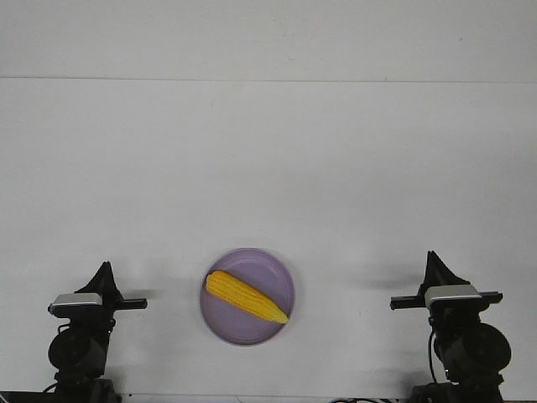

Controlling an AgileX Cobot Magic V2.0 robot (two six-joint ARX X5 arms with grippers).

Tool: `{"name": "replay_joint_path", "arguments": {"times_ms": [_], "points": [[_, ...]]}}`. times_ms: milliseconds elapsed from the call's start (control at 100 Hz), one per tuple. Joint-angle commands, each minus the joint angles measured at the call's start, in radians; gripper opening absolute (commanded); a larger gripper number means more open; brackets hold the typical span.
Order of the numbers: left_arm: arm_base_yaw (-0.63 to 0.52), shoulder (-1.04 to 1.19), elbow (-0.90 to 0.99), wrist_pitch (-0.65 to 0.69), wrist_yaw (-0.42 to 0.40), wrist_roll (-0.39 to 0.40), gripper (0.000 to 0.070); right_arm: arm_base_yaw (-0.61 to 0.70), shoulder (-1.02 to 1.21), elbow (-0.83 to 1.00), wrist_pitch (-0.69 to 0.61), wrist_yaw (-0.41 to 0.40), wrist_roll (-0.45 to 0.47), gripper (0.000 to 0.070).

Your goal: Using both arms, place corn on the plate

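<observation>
Left gripper and right gripper: jaws closed, empty. Corn lies on plate, white table.

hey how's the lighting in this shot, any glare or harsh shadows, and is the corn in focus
Front view: light is flat and even, no glare on the white table; only faint soft shadows beside the plate and both arms; the corn is fairly sharp, though its kernels blur together; the left gripper and right gripper read as dark shapes.
</observation>
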Motion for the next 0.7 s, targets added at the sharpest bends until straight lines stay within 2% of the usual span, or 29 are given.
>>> {"name": "replay_joint_path", "arguments": {"times_ms": [0, 170, 300, 690], "points": [[0.001, -0.002, -0.021, 0.013, 0.002, 0.008, 0.0015, -0.040, -0.049, -0.081, 0.035, -0.022, 0.027, 0.0012], [0.001, -0.002, -0.021, 0.013, 0.002, 0.008, 0.0015, -0.109, -0.166, -0.233, 0.047, -0.051, 0.085, 0.0012], [0.001, -0.002, -0.021, 0.013, 0.002, 0.008, 0.0015, -0.119, -0.178, -0.286, 0.067, -0.051, 0.086, 0.0012], [0.001, -0.002, -0.021, 0.013, 0.002, 0.008, 0.0015, -0.119, -0.178, -0.292, 0.110, -0.046, 0.086, 0.0012]]}}
